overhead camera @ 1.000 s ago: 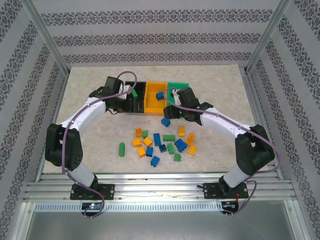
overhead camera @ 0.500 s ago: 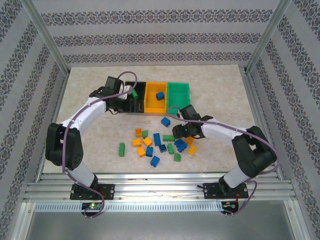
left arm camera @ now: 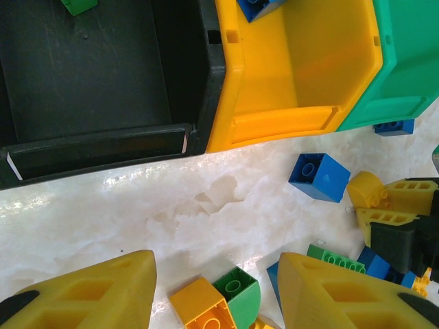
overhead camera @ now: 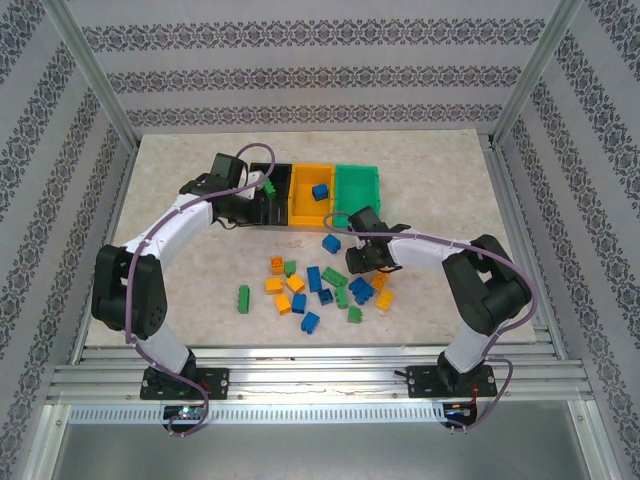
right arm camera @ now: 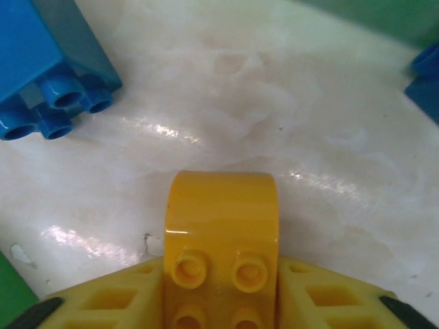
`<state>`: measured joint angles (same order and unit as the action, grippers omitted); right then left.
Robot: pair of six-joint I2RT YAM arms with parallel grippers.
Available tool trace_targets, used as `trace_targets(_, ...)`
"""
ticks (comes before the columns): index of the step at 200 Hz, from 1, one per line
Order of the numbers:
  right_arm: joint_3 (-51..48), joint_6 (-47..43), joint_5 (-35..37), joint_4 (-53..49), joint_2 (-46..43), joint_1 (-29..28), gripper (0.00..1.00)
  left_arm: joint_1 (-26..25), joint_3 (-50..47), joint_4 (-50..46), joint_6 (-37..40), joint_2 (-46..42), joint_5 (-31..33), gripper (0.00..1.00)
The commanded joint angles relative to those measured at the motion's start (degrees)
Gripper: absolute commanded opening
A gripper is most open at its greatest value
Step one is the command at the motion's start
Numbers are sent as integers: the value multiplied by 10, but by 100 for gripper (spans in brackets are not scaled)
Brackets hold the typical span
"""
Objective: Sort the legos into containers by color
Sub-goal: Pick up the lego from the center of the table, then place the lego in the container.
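Observation:
My right gripper [right arm camera: 221, 266] is shut on an orange-yellow lego [right arm camera: 221, 212] that rests on the table, at the pile's upper right edge [overhead camera: 362, 258]. Several green, blue and orange-yellow legos [overhead camera: 320, 290] lie scattered mid-table. The containers stand in a row behind them: a black bin [overhead camera: 272, 212], an orange-yellow bin [overhead camera: 303, 207] with a blue lego [overhead camera: 320, 191] in it, and a green bin [overhead camera: 360, 185]. My left gripper [left arm camera: 216, 259] hangs open over the table in front of the black bin [left arm camera: 89, 75], nothing between its fingers. A green lego [overhead camera: 268, 187] sits at the black bin.
A loose blue lego [left arm camera: 319, 177] lies in front of the orange-yellow bin [left arm camera: 309, 68]. Another blue one [right arm camera: 48, 75] lies in front of the green bin. Metal frame posts and patterned walls enclose the table. Bare tabletop stretches left of the pile.
My right gripper came down from beside the bins to the pile's upper right and shut on the orange-yellow lego. The left arm has not moved.

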<state>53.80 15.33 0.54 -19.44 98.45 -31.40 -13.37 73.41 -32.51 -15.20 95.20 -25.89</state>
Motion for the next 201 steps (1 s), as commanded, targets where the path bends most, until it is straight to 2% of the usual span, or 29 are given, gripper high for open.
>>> trace_targets(1,8,-6,19,-18,11,-8,29,6,12,6,10,3,-7,50)
trace_targets(26,5,-7,12,-9,-3,-6,22,6,13,3,13,1,-5,49)
trace_targets(64,35,-7,-37,-8,-26,-1,21,6,14,1,17,4,0,49)
trace_targets(106,96,0,-78,1,-50,40,21,7,12,3,18,6,0,50)
trace_targets(151,192,1,-108,5,2,84,22,6,17,-4,25,15,5,49)
trace_targets(160,214,0,-113,4,18,91,27,7,15,-3,26,12,7,49)
trace_targets(172,239,0,-116,0,38,96,40,6,15,-2,28,11,11,50)
trace_targets(201,259,-2,-119,0,51,96,46,6,15,-6,28,9,14,49)
